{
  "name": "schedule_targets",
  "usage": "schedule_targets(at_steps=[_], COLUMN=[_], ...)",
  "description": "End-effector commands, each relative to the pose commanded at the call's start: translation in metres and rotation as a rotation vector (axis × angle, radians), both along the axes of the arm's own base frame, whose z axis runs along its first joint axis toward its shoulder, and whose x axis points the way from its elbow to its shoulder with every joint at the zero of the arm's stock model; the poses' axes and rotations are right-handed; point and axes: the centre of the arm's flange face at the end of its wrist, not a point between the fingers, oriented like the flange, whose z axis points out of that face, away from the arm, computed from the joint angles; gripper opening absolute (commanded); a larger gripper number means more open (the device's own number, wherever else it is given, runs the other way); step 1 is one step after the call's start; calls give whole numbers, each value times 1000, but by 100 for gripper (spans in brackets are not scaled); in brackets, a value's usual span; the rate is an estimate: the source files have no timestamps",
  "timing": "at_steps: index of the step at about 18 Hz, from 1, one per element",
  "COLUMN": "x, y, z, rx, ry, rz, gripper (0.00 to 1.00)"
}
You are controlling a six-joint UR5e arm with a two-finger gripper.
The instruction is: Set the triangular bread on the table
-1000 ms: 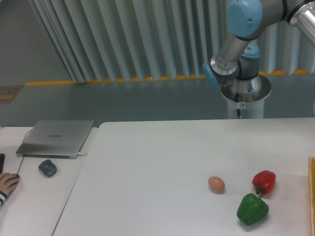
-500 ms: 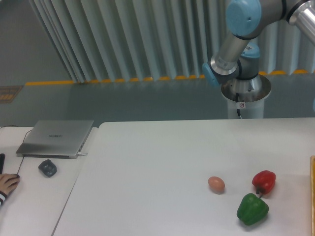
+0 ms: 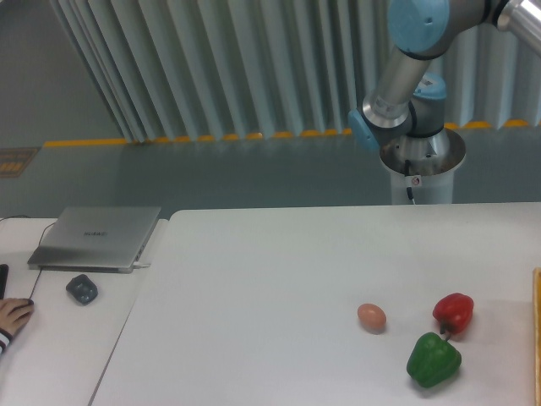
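Observation:
The triangular bread is out of view. The white table (image 3: pixel 254 279) fills the lower part of the camera view. Only the arm's base (image 3: pixel 420 161) and its blue-capped elbow (image 3: pixel 420 21) show behind the table's far edge at the upper right; the arm runs out of the frame there, so the gripper is not in view.
A tan egg (image 3: pixel 371 317), a red pepper (image 3: pixel 454 311) and a green pepper (image 3: pixel 434 359) lie on the table at the lower right. An orange edge (image 3: pixel 537 338) shows at the right border. On the adjoining desk sit a silver laptop (image 3: pixel 97 237), a dark mouse (image 3: pixel 82 288) and a person's hand (image 3: pixel 13 315).
The arm's elbow has risen slightly toward the top of the frame. Nothing on the table has moved.

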Motion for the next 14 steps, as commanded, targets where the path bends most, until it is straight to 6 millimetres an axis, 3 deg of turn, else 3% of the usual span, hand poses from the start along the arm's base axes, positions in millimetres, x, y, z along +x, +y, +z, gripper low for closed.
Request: schedule_targets(at_steps=[12,14], x=[13,12], y=[-2,-2], z=[20,26], rx=[24,19], ry=[-106,-117], rz=[-1,-2], gripper=[18,13])
